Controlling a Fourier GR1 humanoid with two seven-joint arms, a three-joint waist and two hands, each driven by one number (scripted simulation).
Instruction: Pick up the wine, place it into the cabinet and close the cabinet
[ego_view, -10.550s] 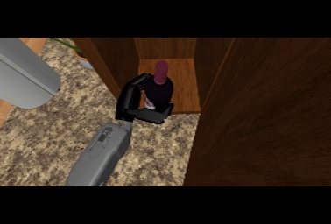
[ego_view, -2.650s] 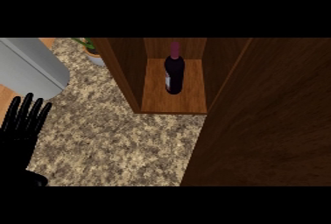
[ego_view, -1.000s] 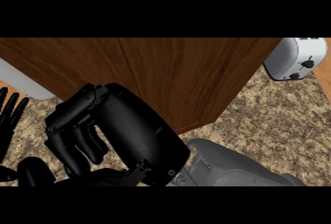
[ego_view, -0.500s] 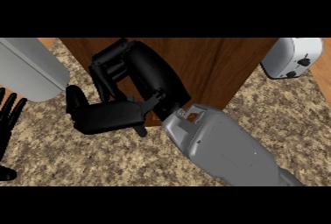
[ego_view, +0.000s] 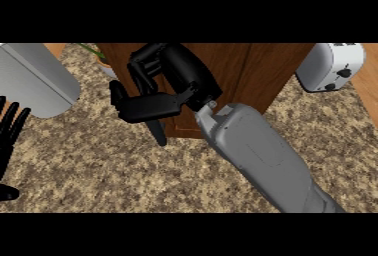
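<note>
Right robot hand: fingers relaxed, holding nothing, against cabinet front at 12 o'clock
Left robot hand: resting released, 9 o'clock edge
Toaster: 2 o'clock on tabletop

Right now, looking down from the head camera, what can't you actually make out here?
- Wine: not visible; the wooden cabinet front and the right hand cover where it would be.
- Whether the cabinet is fully shut: the right hand hides that edge.
- Left hand: cut off by the view's left edge.
- Toaster: cut off at the top band.
</note>
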